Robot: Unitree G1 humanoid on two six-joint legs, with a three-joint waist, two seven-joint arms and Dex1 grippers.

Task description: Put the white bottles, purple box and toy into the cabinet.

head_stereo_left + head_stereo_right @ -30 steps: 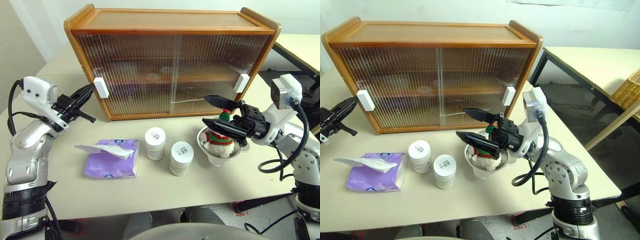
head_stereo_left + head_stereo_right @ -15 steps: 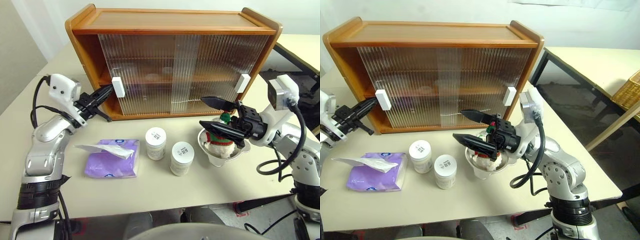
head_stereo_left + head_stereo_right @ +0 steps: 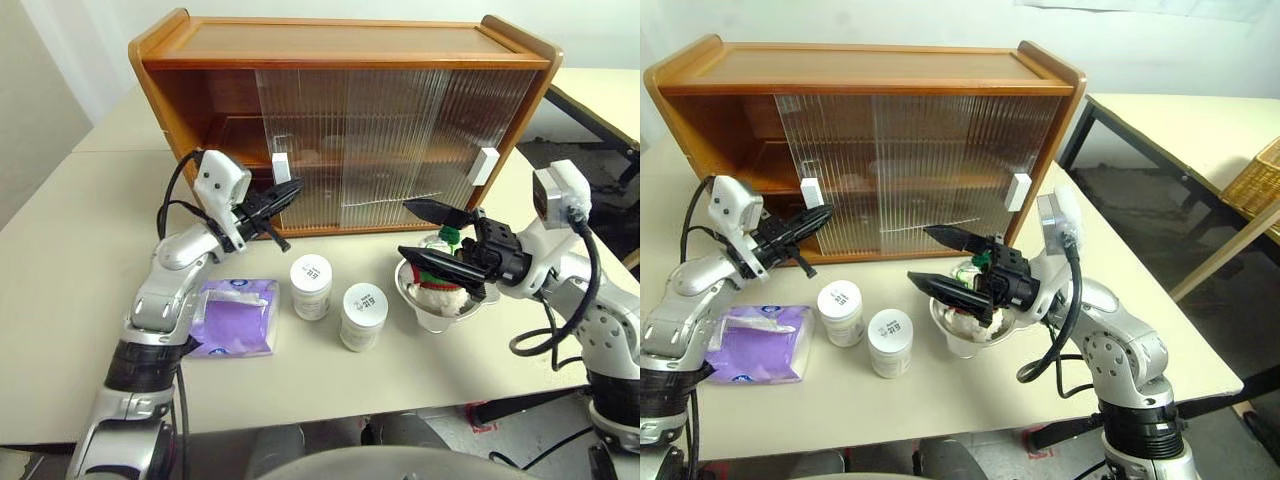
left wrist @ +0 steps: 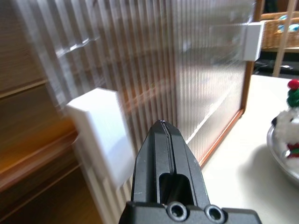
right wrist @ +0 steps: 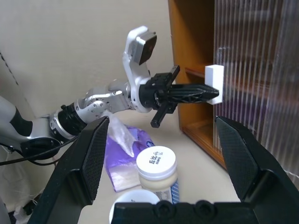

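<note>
- While the left gripper (image 3: 290, 190) keeps its fingers pressed together, their tips stand just to the right of the white handle (image 3: 281, 167) of the cabinet's (image 3: 345, 120) left sliding door (image 3: 330, 150); the door stands partly slid toward the cabinet's right end, so the left ends of both shelves lie open.
- The right gripper (image 3: 425, 235) hovers in front of the cabinet's right half, jaws spread wide and holding nothing, directly above the toy (image 3: 438, 275).
- The toy sits in a silver metal bowl (image 3: 428, 315) on the table (image 3: 60, 300), in front of the cabinet's right door (image 3: 470, 140), whose own white handle (image 3: 485, 165) stands at the cabinet's right edge.
- The two white bottles (image 3: 311, 286) and (image 3: 363, 316) stand upright in front of the cabinet's middle, close beside each other but apart.
- The purple box (image 3: 235, 318) lies in front of the cabinet's left half, partly hidden by the left arm.
- Step in hand, as judged: opening the cabinet; no task item is yet inside.
- Next move, as judged: push the handle further so the opening admits the purple box, then draw the left gripper clear; the right gripper needs only to descend and close on the toy.
</note>
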